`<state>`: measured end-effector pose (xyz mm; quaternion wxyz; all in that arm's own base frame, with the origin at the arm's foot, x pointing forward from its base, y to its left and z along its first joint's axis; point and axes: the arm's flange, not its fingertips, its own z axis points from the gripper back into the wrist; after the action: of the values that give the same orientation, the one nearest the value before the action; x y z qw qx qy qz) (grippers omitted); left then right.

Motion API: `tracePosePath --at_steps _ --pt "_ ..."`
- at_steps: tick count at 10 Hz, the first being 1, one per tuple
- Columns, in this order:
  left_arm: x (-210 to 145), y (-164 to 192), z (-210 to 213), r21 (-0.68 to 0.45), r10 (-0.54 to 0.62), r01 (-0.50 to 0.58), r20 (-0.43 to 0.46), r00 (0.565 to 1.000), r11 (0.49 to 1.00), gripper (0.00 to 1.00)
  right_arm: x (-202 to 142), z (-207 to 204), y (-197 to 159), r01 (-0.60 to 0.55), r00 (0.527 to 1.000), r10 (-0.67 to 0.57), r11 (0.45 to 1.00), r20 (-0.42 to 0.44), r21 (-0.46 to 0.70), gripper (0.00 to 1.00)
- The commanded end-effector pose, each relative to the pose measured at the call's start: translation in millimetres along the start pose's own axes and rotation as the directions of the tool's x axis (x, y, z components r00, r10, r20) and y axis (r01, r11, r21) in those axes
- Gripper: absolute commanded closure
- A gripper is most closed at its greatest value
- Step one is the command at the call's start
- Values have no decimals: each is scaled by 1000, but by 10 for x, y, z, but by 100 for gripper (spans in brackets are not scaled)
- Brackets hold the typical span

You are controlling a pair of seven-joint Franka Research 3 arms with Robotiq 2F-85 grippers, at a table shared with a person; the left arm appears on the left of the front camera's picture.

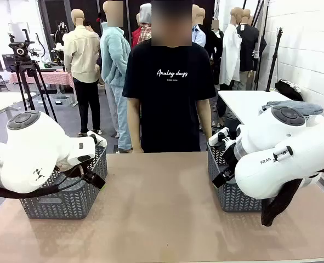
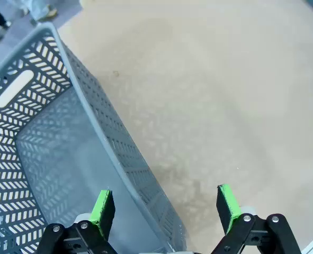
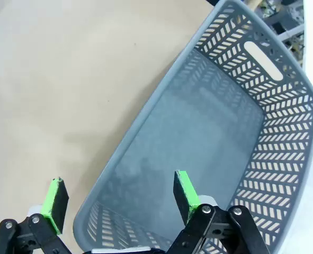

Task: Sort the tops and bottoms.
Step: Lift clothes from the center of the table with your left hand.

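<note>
Both white arms loom closest in the front view: the left arm (image 1: pixel 35 156) over the left basket (image 1: pixel 63 203), the right arm (image 1: pixel 282 159) over the right basket (image 1: pixel 227 201), on the tan tabletop (image 1: pixel 162 208). A blue denim pile (image 1: pixel 293 107) lies on the white table (image 1: pixel 244 98) behind.

In the left wrist view, the left fingers (image 2: pixel 104 209) are spread wide, holding nothing and straddling the basket wall.

In the right wrist view, the right fingers (image 3: pixel 184 191) are likewise apart and bare, astride the basket rim.

The left tool (image 2: pixel 164 204) and right tool (image 3: pixel 119 190) hang with jaws spread wide.
</note>
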<state>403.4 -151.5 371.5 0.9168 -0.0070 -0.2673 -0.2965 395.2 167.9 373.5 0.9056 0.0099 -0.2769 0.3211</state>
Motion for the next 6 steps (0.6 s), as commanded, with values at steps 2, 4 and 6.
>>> tracePosePath --at_steps 2,4,6 --pt "0 -1 0 0 0 0 0 1000 1000 0 0 0 0 0 1000 0 1000 0 0 0" --pt "0 -1 0 0 0 0 0 1000 1000 0 0 0 0 0 1000 0 1000 0 0 0" --pt "0 -1 0 0 0 0 0 1000 1000 0 0 0 0 0 1000 0 1000 0 0 0"
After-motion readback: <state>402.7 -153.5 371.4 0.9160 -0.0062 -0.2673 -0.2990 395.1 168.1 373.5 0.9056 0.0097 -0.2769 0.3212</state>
